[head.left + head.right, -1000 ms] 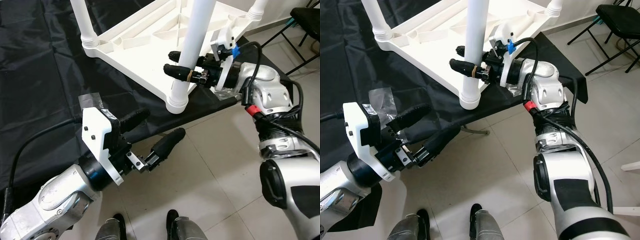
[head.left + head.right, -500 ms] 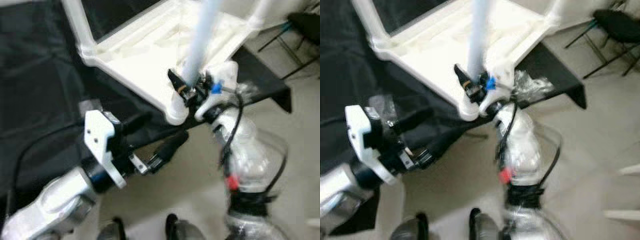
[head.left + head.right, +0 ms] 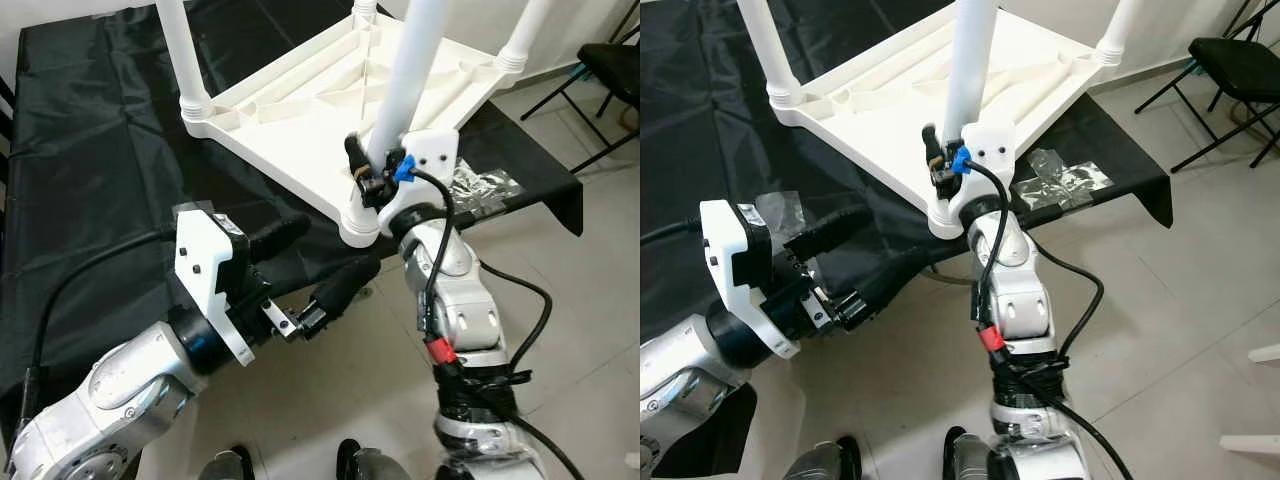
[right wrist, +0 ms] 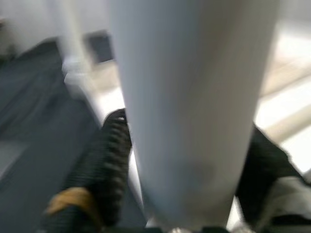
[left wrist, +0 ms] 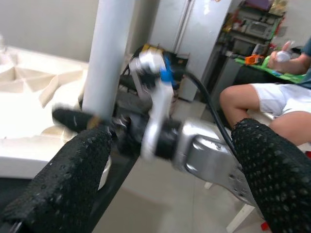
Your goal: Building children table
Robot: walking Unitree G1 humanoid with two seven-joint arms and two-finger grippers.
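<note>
Left eye view: right gripper (image 3: 372, 172) is clamped around the near table leg (image 3: 405, 95) just above its socket; upturned children table (image 3: 330, 110) rests on the black-draped surface (image 3: 90, 150). Left gripper (image 3: 315, 262) is spread, below it. Plastic judged light, stiff, slippery; a low grip is advised.

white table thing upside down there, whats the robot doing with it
The robot is assembling a white plastic table lying upside down on a black-covered surface. Its right pincer is closed around the near leg, just above the corner socket. The left pincer hovers open below the table edge, holding nothing.
</note>
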